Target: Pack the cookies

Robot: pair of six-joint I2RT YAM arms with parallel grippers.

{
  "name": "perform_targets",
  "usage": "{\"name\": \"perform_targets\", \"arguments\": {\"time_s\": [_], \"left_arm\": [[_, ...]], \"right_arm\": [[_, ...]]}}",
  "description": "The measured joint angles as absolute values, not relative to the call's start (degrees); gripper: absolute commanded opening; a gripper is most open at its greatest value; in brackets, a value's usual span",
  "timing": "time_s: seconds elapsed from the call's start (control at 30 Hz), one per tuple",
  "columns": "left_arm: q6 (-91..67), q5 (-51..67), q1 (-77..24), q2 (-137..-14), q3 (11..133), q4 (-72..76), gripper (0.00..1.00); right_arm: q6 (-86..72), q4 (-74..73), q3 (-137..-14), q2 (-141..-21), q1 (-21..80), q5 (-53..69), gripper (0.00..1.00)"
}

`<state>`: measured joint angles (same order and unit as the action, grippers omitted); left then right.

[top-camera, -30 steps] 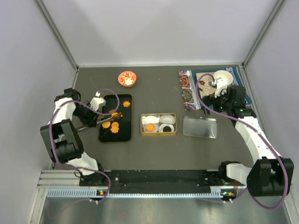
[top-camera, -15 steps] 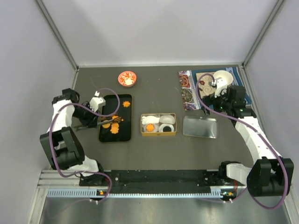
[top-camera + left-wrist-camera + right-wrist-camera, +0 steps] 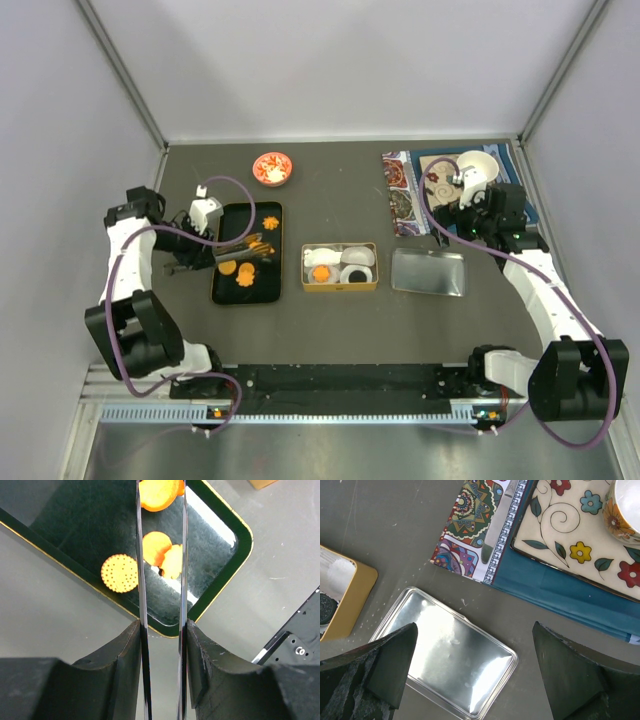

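Several orange cookies (image 3: 237, 268) lie on a black tray (image 3: 262, 289); in the left wrist view, cookies (image 3: 156, 547) show on the same tray (image 3: 224, 573). My left gripper (image 3: 211, 258) (image 3: 161, 625) is shut on metal tongs (image 3: 141, 595), whose two blades reach over the tray. One cookie (image 3: 159, 493) sits between the blades near their tips, which are cut off at the frame's top. A gold box (image 3: 340, 289) holds white paper cups and two cookies (image 3: 321, 273). My right gripper (image 3: 455, 224) (image 3: 474, 627) hangs open above a metal lid (image 3: 445, 655).
A small red bowl (image 3: 271, 168) stands at the back. A patterned placemat (image 3: 400, 195) with a flowered tray (image 3: 570, 535) and a white cup (image 3: 478, 168) lies at the back right. The metal lid (image 3: 429, 272) rests right of the gold box.
My left arm has swung back, and the tongs have shifted a little right and farther over the tray, the cookie at their tips moving along. The right arm has not moved.
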<state>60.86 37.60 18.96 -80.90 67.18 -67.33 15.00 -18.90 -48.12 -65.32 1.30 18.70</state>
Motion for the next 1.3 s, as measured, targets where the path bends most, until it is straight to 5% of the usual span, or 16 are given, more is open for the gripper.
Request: {"name": "perform_targets", "arguments": {"time_s": [0.43, 1.3], "left_arm": [[56.23, 45.87, 15.77, -73.17, 70.35, -68.64, 0.0], [35.09, 43.42, -12.43, -76.44, 70.15, -50.81, 0.0]], "right_arm": [[15.0, -18.9, -48.12, -65.65, 1.3, 18.7, 0.99], [15.38, -18.92, -48.14, -65.87, 1.3, 18.68, 0.99]]}}
